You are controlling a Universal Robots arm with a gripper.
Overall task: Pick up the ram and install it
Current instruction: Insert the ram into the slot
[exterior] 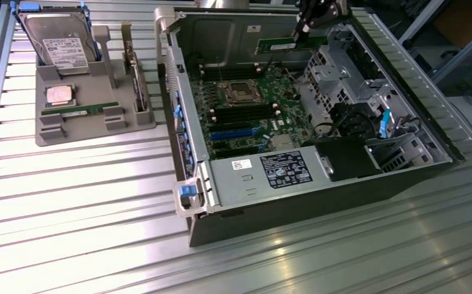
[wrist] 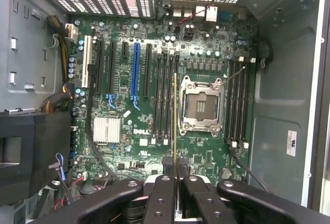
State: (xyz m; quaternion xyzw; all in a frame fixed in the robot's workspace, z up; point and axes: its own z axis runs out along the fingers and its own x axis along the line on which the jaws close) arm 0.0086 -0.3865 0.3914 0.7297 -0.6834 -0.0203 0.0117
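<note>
Ribbed metal tabletop [exterior: 72, 202] carries an open computer case [exterior: 301, 208] and, at the exterior view's left, a gray holder [exterior: 56, 131] with a hard drive [exterior: 60, 43] and a processor chip [exterior: 59, 95]. We see the gripper [exterior: 303, 32] above the case, its fingers clamped narrowly on the ram [exterior: 289, 44]. From the wrist we see the stick edge-on over the motherboard [wrist: 129, 80], running alongside the dark memory slots [wrist: 165, 95] just beside the empty processor socket [wrist: 201, 105].

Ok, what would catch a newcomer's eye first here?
The open black computer case with its green motherboard dominates the slatted metal table. Above it the gripper holds the long green ram stick. A grey tray of parts sits at the exterior view's left.
</note>
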